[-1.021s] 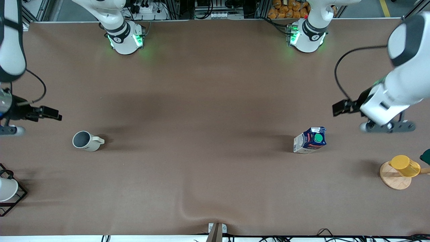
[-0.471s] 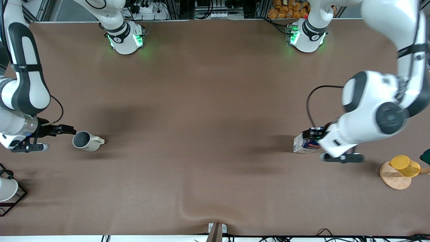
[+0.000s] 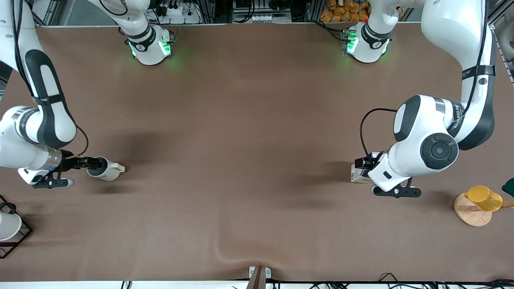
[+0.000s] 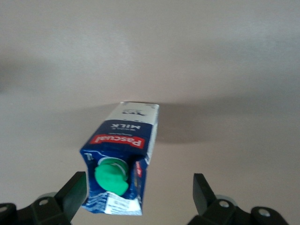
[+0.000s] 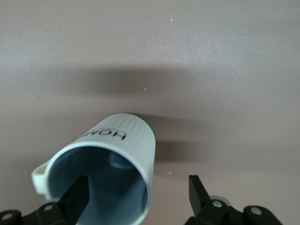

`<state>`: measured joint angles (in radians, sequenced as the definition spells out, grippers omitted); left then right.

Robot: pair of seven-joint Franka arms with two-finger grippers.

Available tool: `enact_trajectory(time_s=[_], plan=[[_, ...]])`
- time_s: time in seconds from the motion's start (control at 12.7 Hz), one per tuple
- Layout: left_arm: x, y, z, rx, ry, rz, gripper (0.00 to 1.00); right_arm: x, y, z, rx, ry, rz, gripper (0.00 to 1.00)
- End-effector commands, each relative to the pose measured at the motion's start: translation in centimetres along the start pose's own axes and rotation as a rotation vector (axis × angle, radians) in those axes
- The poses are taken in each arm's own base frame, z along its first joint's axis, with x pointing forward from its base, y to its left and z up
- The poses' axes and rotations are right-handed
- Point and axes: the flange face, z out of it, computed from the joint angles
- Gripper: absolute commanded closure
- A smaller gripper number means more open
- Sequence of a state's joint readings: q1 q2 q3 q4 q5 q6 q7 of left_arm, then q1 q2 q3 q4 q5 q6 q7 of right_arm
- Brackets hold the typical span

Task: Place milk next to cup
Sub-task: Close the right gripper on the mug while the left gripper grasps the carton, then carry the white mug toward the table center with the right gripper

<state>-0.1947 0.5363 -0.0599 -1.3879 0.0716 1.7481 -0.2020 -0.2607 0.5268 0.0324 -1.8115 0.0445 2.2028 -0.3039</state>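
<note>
The milk (image 3: 355, 173), a dark blue carton with a green cap, stands toward the left arm's end of the table, mostly hidden under the left wrist. In the left wrist view the milk (image 4: 123, 157) lies between the jaws of my open left gripper (image 4: 138, 193), close to one finger (image 4: 75, 191). My left gripper (image 3: 364, 163) is low over the carton. The cream-white cup (image 3: 105, 170) stands toward the right arm's end. My open right gripper (image 3: 90, 163) is at its rim. In the right wrist view my right gripper (image 5: 137, 196) straddles the wall of the cup (image 5: 123, 140).
A translucent yellow cup (image 3: 484, 198) sits on a round wooden disc (image 3: 470, 216) near the left arm's end. A white cup in a black wire frame (image 3: 9, 227) stands at the right arm's end. The brown table cover (image 3: 241, 140) has a wrinkle at its front edge.
Both arms have swung down and inward. The left gripper has come from beside the milk to over it. The right gripper has moved down to the cup's rim.
</note>
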Motion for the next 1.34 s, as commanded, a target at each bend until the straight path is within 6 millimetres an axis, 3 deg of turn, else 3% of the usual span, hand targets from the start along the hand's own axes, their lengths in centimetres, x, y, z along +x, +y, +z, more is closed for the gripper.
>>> enact_trajectory(time_s=[0.0,0.24,0.71,0.86,1.1,1.26], plan=[[0.7,-0.2,1.1,0.033,-0.015,0.002,0.00,-0.3,-0.5,0.6,0.002,0.007,-0.001,1.00],[0.7,-0.8,2.8,0.039,-0.060,-0.005,0.00,0.1,-2.9,-0.9,0.006,-0.028,0.039,1.00],[0.6,-1.0,3.5,0.050,-0.087,-0.010,0.00,1.6,-12.8,-7.6,-0.017,-0.078,0.187,1.00],[0.5,-1.1,3.1,0.051,-0.083,-0.010,0.00,1.7,-19.6,-9.3,-0.041,-0.100,0.268,1.00],[0.4,-1.2,2.5,0.051,-0.074,-0.014,0.00,1.4,-28.4,-9.7,0.026,-0.112,0.385,1.00],[0.4,-1.2,2.4,0.056,-0.072,-0.013,0.00,0.6,-36.4,-10.3,0.017,-0.090,0.447,1.00]])
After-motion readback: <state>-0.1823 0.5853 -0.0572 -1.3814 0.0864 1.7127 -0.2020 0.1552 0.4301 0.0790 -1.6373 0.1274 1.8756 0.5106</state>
